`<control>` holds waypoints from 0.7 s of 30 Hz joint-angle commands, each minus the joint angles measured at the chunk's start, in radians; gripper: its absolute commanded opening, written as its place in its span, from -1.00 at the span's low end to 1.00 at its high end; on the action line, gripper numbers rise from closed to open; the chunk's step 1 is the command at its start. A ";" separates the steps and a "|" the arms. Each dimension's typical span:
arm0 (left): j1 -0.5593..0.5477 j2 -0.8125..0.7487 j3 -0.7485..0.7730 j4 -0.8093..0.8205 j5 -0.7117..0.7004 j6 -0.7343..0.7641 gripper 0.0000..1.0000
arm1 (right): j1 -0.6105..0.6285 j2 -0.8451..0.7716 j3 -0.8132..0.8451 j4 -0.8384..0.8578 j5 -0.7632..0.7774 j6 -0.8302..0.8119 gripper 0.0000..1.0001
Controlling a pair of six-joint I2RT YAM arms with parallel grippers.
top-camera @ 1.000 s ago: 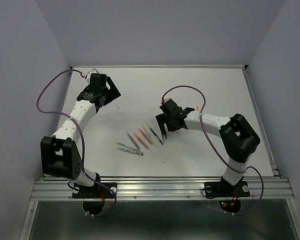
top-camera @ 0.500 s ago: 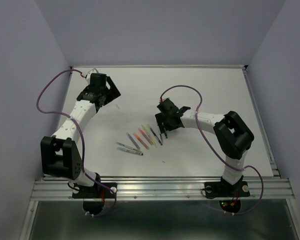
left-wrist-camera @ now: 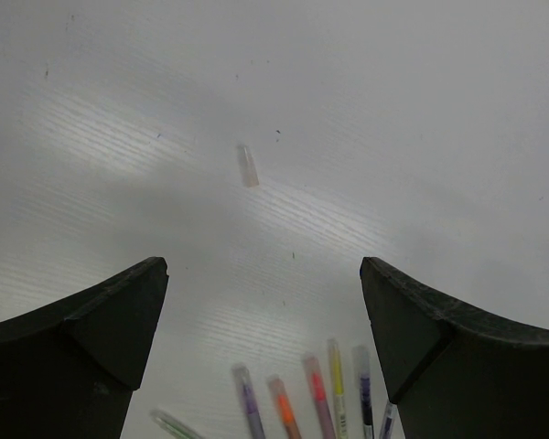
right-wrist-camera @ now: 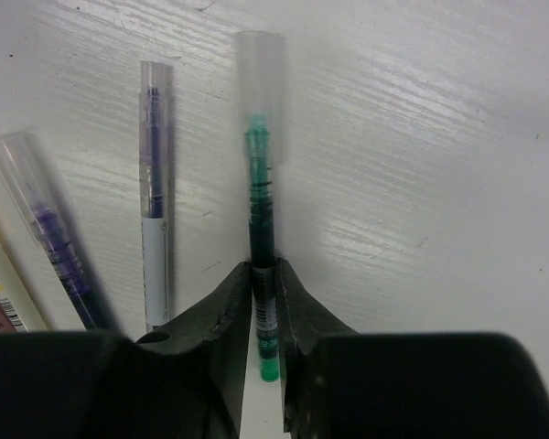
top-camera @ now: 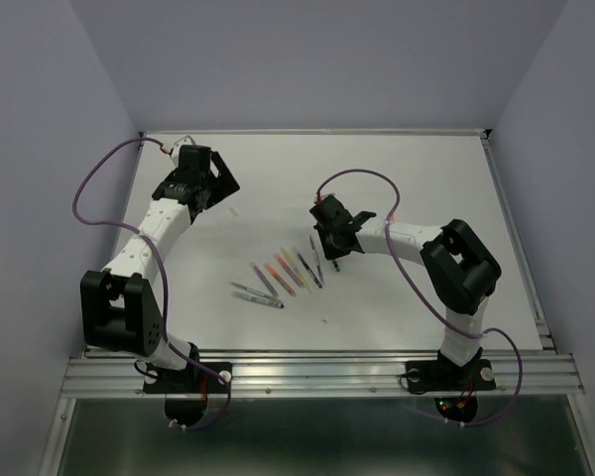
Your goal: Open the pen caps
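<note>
Right claw (right-wrist-camera: 263, 273) is pinched tight on the green pen (right-wrist-camera: 260, 206), jaws nipped in narrow around the barrel near its back end. The clear cap (right-wrist-camera: 261, 87) is on the far end, and the green tip shows through it, sitting inside. Whether the pen is clear of the table (top-camera: 426, 178), I can't tell. Just beside it, to the left in the wrist view, lies a purple pen (right-wrist-camera: 155, 192), parallel and capped. The row of pens (top-camera: 276, 276) fans out mid-table, at the right claw's tips. Over on the far left, the left claw (left-wrist-camera: 263, 267) hangs wide open, holding nothing. Beyond its fingers one loose cap (left-wrist-camera: 247, 165) lies alone on the table, well apart from the pens.
</note>
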 commanded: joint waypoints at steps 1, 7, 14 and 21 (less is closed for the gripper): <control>-0.002 -0.034 -0.009 0.027 0.014 0.009 0.97 | 0.004 0.014 -0.039 0.022 -0.027 0.014 -0.66; -0.008 -0.068 -0.055 0.129 0.204 0.022 0.98 | 0.004 -0.026 -0.039 0.051 0.013 -0.029 -0.99; -0.106 -0.069 -0.089 0.264 0.413 -0.019 0.98 | 0.004 -0.220 -0.048 0.152 -0.014 -0.116 -0.99; -0.192 -0.045 -0.112 0.432 0.533 -0.119 0.92 | 0.004 -0.360 -0.125 0.283 -0.293 -0.108 -0.99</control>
